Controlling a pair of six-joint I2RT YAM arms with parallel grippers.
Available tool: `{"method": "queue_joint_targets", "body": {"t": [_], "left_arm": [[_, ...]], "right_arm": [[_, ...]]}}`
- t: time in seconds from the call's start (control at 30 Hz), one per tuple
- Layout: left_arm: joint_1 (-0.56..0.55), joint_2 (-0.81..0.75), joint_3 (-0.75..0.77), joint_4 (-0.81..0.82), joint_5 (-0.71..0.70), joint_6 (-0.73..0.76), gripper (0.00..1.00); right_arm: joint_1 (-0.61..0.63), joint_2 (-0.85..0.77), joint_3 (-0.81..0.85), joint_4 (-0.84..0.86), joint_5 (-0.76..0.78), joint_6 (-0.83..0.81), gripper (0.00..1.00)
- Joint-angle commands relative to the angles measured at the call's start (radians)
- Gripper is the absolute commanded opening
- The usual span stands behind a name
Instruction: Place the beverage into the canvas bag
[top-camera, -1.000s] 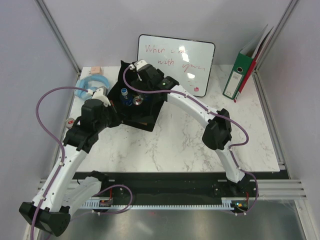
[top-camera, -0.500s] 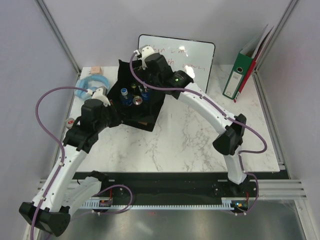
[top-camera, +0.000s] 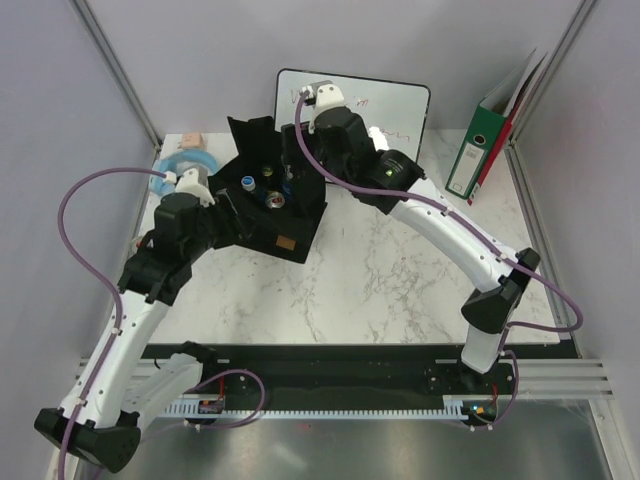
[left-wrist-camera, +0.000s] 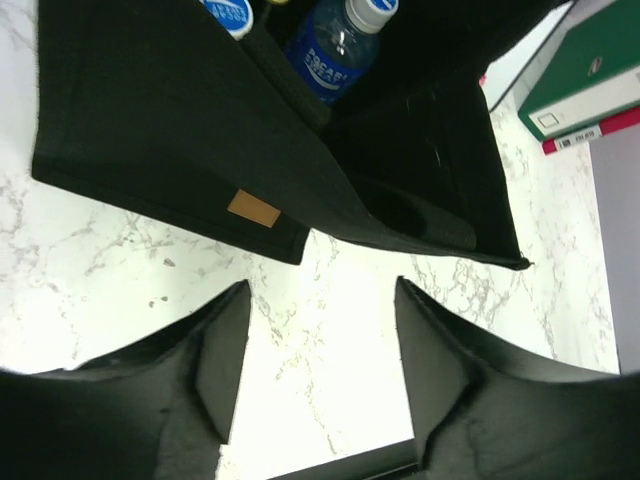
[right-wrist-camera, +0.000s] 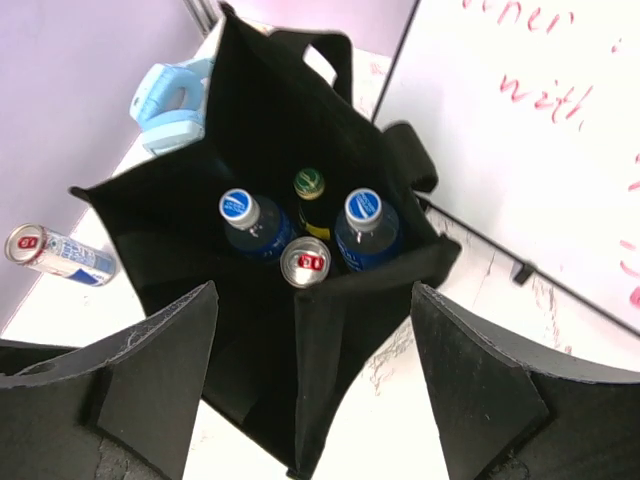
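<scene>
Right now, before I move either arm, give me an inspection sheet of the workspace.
Surface: marble table, no spill seen.
Job's things: black bag open; inside two blue-capped bottles, green-capped bottle, can; second can lying outside on the table.
Clutter: light-blue tool, pink block, far left corner.
Pincers: left pincer open, empty, beside the bag; right pincer open, empty, above it.
Cables: purple cables looping off both arms, no snag seen.
Surroundings: whiteboard, green binder.

Black canvas bag with tan label — grey-veined white marble table — green binder.
</scene>
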Motion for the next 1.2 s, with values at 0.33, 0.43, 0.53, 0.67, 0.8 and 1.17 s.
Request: {"method": "queue_joint_targets", "body": {"t": [0.33,0.43,0.53,0.67,0.8,1.17], "left_arm": [[0.009,0.009,0.185,-0.178,-0.332,0.027,0.8],[0.047,0.028,0.222,-0.198,-0.384,0.042,0.81],[0.122,0.074,0.254,-0.238,-0.383,0.044,0.78],[0.275,0.113,0.207,-0.255,-0.334,0.024,0.77],[0.552,0.165,0.133,-0.232,-0.248,-0.011,0.77],[0.734,0.419,0.164,-0.199,-0.333,-0.081,0.84]], "right_arm": [[0.005,-0.053,-0.143,0.05,0.056,0.118,0.83],[0.006,-0.091,-0.195,0.087,0.048,0.102,0.84],[0.006,-0.133,-0.247,0.121,0.028,0.093,0.84],[0.005,-0.194,-0.325,0.164,0.002,0.087,0.84],[0.006,-0.248,-0.416,0.207,-0.015,0.095,0.85],[0.002,-0.331,-0.583,0.327,-0.078,0.136,0.85]]}}
